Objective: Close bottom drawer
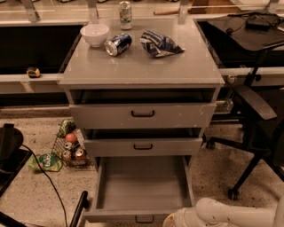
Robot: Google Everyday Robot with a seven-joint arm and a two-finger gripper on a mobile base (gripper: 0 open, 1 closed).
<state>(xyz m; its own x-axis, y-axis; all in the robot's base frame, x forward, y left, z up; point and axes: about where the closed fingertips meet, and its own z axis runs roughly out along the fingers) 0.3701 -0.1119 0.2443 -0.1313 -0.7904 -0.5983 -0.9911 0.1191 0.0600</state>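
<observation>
The bottom drawer [142,186] of the grey cabinet [142,66] is pulled far out, and its flat inside is bare. Its low front panel with a small black loop handle [144,219] sits at the picture's bottom edge. My gripper [171,220] is at the end of the white arm [222,215], low at the bottom edge, just right of the handle and close to the drawer's front panel. Most of the gripper is cut off by the frame.
The top drawer [142,116] and middle drawer [142,146] stand slightly out. A white bowl [94,34], a lying can [118,44], an upright can [125,9] and a crumpled bag [159,43] sit on top. A wire basket [69,148] is on the left, an office chair [262,124] on the right.
</observation>
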